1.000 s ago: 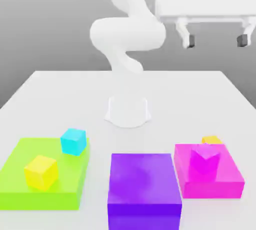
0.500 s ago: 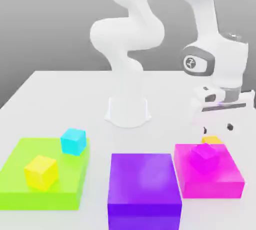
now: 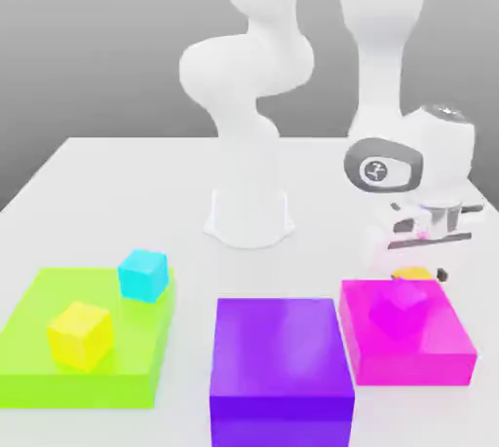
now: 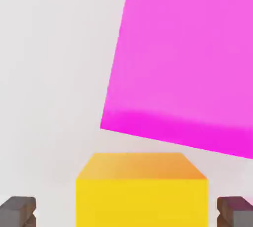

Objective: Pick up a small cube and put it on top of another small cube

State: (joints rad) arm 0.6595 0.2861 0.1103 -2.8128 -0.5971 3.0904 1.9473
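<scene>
1. Three flat slabs lie along the near edge of the white table in the exterior view: a lime-green slab at that view's left, a purple slab in the middle, and a wide magenta slab at that view's right.
2. Small amber cube, plain and glossy — it rests on the table just behind the magenta slab's far edge, with the arm's hand directly over it.
3. Small magenta-pink cube sits on top of the magenta slab, near the slab's far edge and close to the amber cube, apart from it.
4. White arm's gripper is lowered over the amber cube. In the hand view the two dark fingertips stand apart, one on either side of the amber cube, each with a clear gap of table between it and the cube's side — nothing is clamped.
5. In the hand view the magenta slab lies just beyond the amber cube, a strip of white table between them.
6. Small cyan cube and pale lemon-yellow cube both sit on the lime-green slab, well apart from the gripper.
</scene>
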